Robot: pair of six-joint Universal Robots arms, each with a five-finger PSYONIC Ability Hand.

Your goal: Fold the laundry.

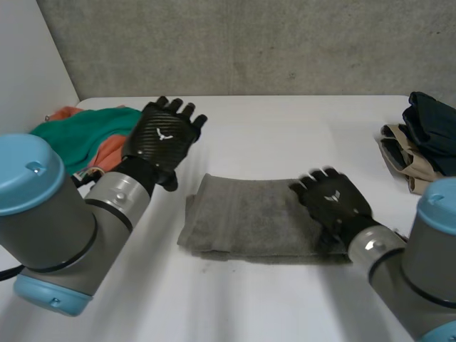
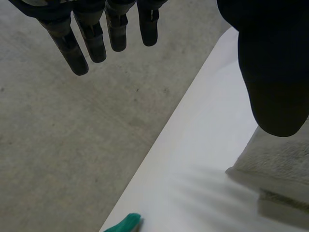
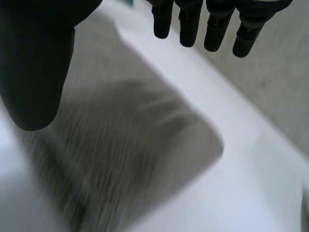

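White table, grey towel mid-surface

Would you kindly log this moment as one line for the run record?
grey towel: folded, lying flat | left hand: open, beside it | right hand: open, over its right end

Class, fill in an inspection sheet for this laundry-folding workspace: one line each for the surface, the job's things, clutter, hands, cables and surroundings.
Surface: white table, bare between the cloths.
Job's things: grey towel, folded flat, at the middle; green and orange pile, loose, at the far left; dark and beige stack at the far right edge.
Clutter: nothing seen.
Hands: left hand raised beside the pile, fingers straight, holding nothing; right hand over the towel's right end, fingers straight, contact unclear.
Cables: a black one at the left arm.
Surroundings: concrete wall behind the table.
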